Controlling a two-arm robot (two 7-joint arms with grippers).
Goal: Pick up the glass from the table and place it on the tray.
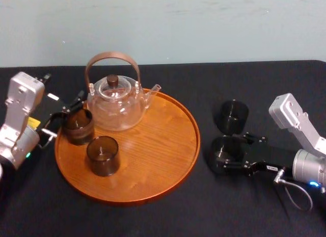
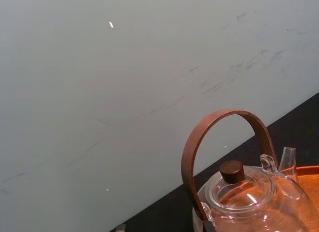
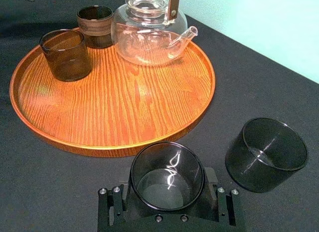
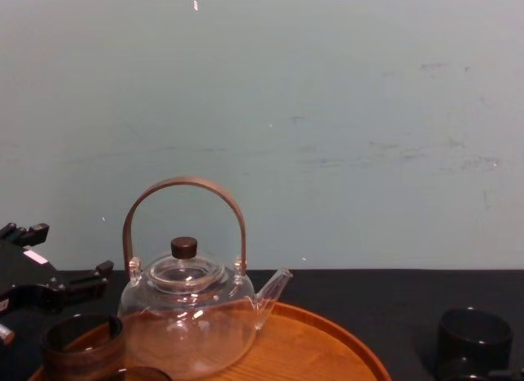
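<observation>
The right claw [image 1: 227,154] is closed on the glass [image 3: 167,178], with a black finger [image 3: 113,209] against its wall on each side. The glass is upright and off the tray [image 1: 153,165], low over the black cloth [image 1: 244,206]. Whether its base rests on the cloth or hangs just clear of it cannot be told, since dark glass on black cloth blurs the outline in the head view. Just beyond the claw's tips a second glass [image 1: 233,115] stands upright on the cloth, beside the held one but apart from it. In the chest view the second glass shows only in part, while the held one and the claw below it are cut off by the bottom edge. The tray lies to the claw's left, its rim near the held glass and not touching it. On the tray's side far from the claw stand the teapot [image 1: 114,107] at the back, a front glass [image 1: 103,155] and a back glass [image 1: 78,126] against the left rim. The left claw [image 1: 63,114] sits at that rim, by the back glass; it is wide open. In the left wrist view the teapot's body is cut off below the lid.
</observation>
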